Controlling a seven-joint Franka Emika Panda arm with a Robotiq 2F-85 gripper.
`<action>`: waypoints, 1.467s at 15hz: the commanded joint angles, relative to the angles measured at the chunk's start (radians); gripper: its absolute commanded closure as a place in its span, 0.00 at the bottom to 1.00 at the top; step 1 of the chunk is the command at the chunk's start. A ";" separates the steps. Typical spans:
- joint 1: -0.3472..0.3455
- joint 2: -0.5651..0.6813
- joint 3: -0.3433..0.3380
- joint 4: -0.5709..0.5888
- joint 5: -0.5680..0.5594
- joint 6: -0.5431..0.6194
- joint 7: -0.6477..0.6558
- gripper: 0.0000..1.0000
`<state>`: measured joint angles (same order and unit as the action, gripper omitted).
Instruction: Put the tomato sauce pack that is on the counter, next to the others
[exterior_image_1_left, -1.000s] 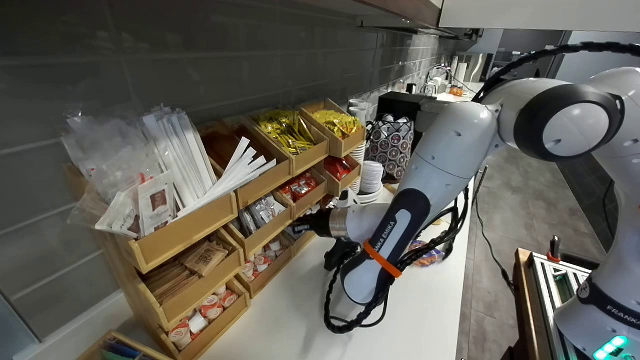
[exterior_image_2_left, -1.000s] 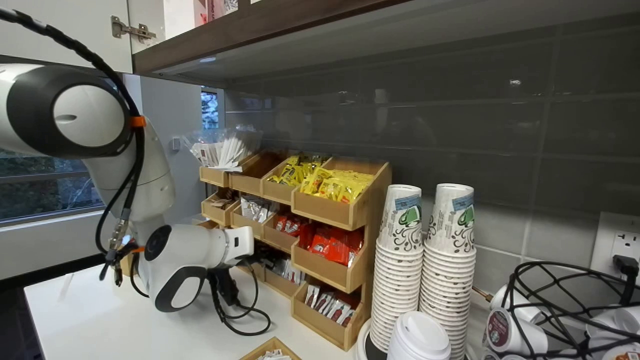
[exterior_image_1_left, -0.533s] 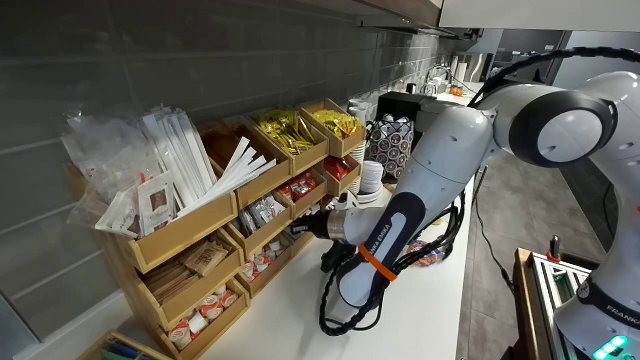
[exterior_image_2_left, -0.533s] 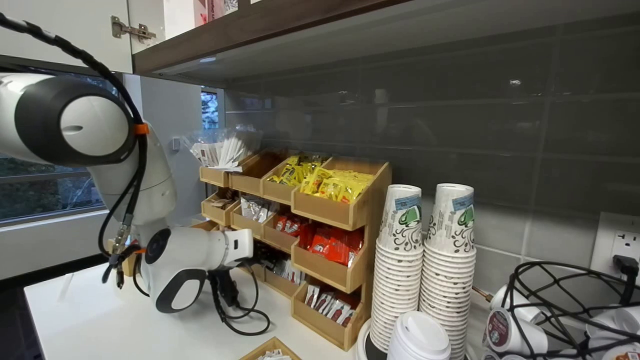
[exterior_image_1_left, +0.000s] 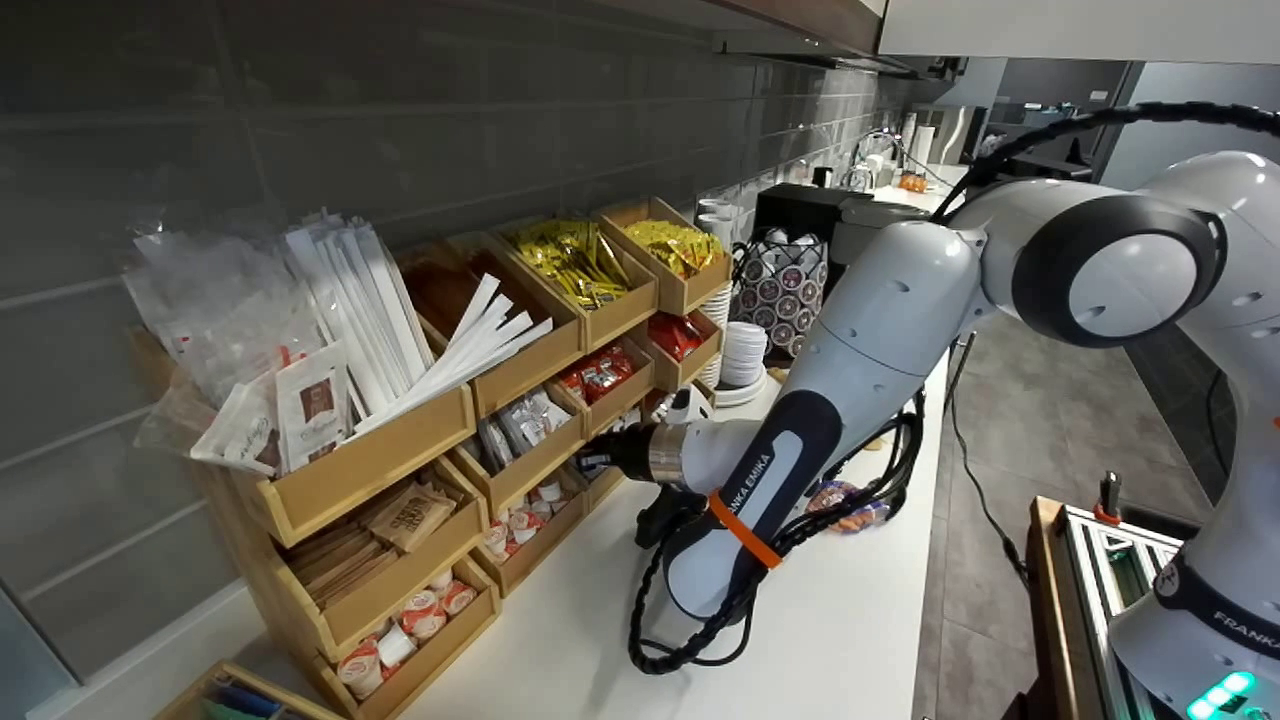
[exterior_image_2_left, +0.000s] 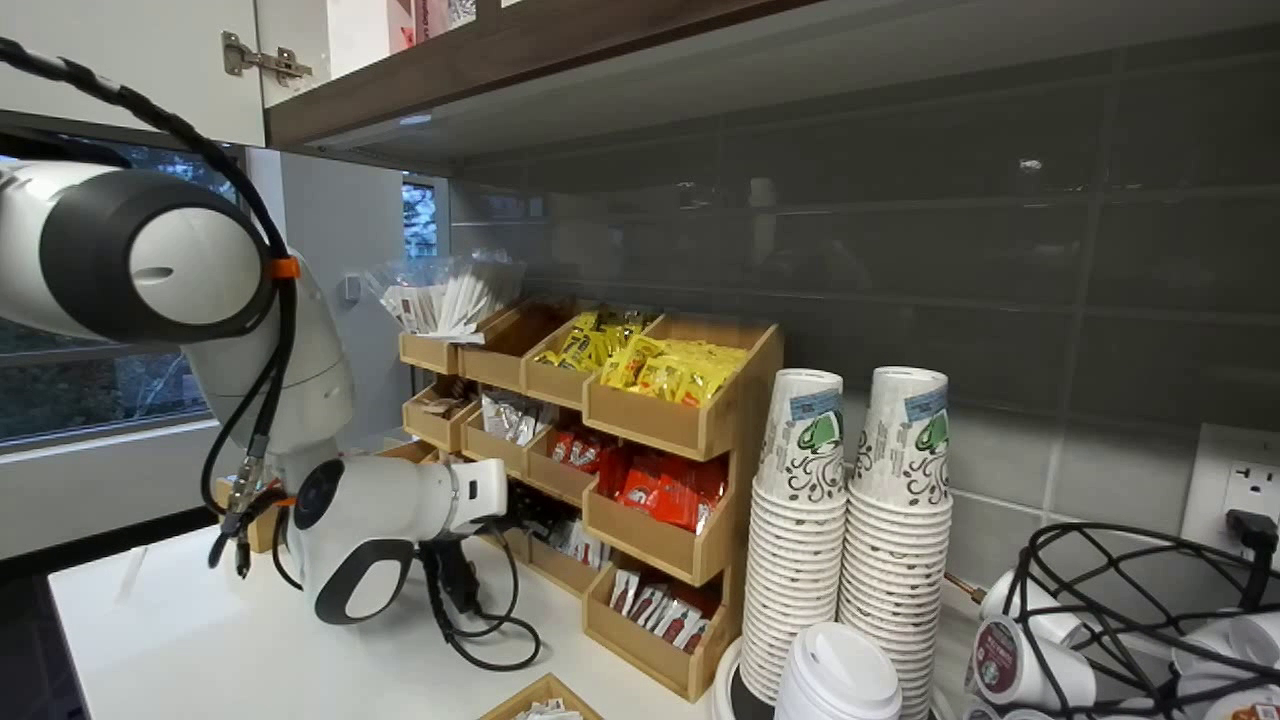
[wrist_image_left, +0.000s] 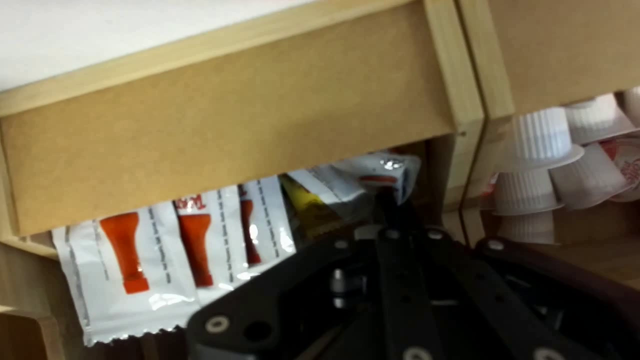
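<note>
Black two-finger claw (wrist_image_left: 394, 202), jaws together, prob. pinching the curled white-and-red foil sachet (wrist_image_left: 382, 167) at the corner of a light wooden compartment (wrist_image_left: 235, 115), next to flat white-and-red foil sachets (wrist_image_left: 125, 260); depth unclear. Risks: fingers opening this tight may bump the side wall (wrist_image_left: 456, 65); w/ foil clinging, retreat could drag it out.

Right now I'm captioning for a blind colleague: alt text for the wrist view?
A shut black gripper at a white sachet in a wooden compartment; whether it holds it is unclear. Red-printed sachets lie alongside, and the neighbouring compartment contains white cups.
</note>
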<state>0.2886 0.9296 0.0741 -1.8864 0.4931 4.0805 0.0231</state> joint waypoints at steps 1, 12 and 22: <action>0.007 0.061 0.003 0.060 0.027 0.025 -0.012 1.00; -0.005 0.072 0.012 0.057 0.001 0.057 -0.013 0.69; -0.019 0.070 0.013 0.050 -0.003 0.054 -0.013 0.06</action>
<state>0.2719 0.9705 0.0733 -1.8558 0.4942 4.1210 0.0082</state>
